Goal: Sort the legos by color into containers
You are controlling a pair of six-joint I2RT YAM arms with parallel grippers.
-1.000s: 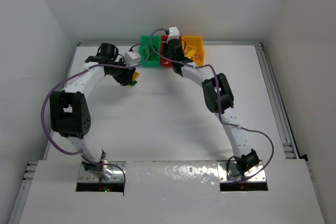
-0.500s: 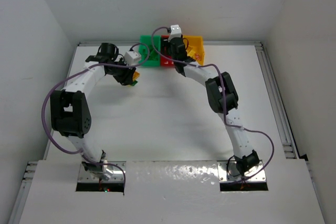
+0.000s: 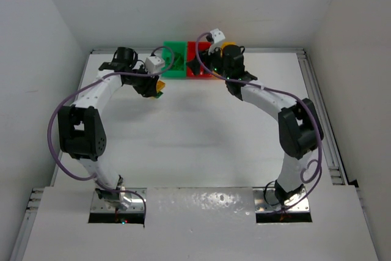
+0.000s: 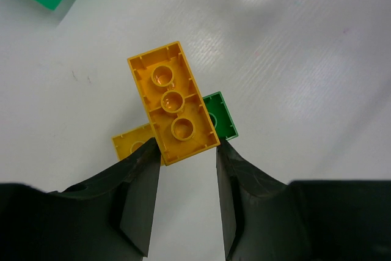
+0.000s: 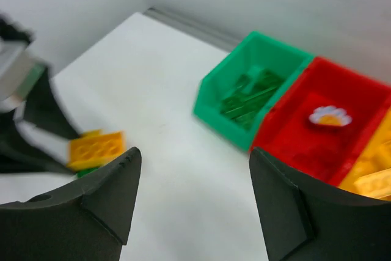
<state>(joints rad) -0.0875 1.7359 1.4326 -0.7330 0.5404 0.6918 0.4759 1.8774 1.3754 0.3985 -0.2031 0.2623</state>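
My left gripper point(image 4: 188, 150) is shut on one end of a yellow lego point(image 4: 173, 105), held a little above the table. Joined to it are a green lego point(image 4: 221, 115) and another yellow lego point(image 4: 131, 145). From above, that gripper point(image 3: 154, 85) and its yellow lego point(image 3: 160, 84) hang just left of the green container point(image 3: 177, 46). The red container point(image 3: 192, 47) stands beside it; the yellow container point(image 3: 230, 45) is mostly hidden by my right arm. My right gripper point(image 5: 192, 154) is open and empty, facing the green container point(image 5: 223, 111), red container point(image 5: 287, 145) and yellow container point(image 5: 366, 181).
Green legos lie in the green container, and a small white and yellow piece point(image 5: 328, 116) lies in the red one. The containers stand in a row against the back wall. A raised rail point(image 3: 317, 96) runs along the table's right edge.
My right gripper has opened wider and its arm has swung out to the right, near the containers. The left arm and its yellow lego have barely moved.
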